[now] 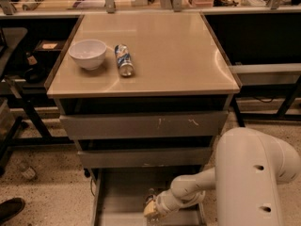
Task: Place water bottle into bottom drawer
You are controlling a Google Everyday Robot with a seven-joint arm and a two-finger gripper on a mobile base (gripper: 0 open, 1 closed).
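Note:
The bottom drawer (117, 197) is pulled out at the foot of the grey cabinet, a shallow grey tray with low side walls. My arm reaches down into it from the right. My gripper (150, 207) sits low inside the drawer, near its middle front. A small clear shape (151, 192) shows at the gripper's tip; it looks like the water bottle, mostly hidden by the gripper. I cannot tell whether it is held or lying on the drawer floor.
A white bowl (88, 53) and a blue-and-silver soda can (124, 60) lie on the cabinet top (178, 55). The top drawer front (141, 125) and middle drawer front (146, 157) are closed. My white arm shell (254, 178) stands right of the drawer. A dark shoe (10, 209) is at the lower left.

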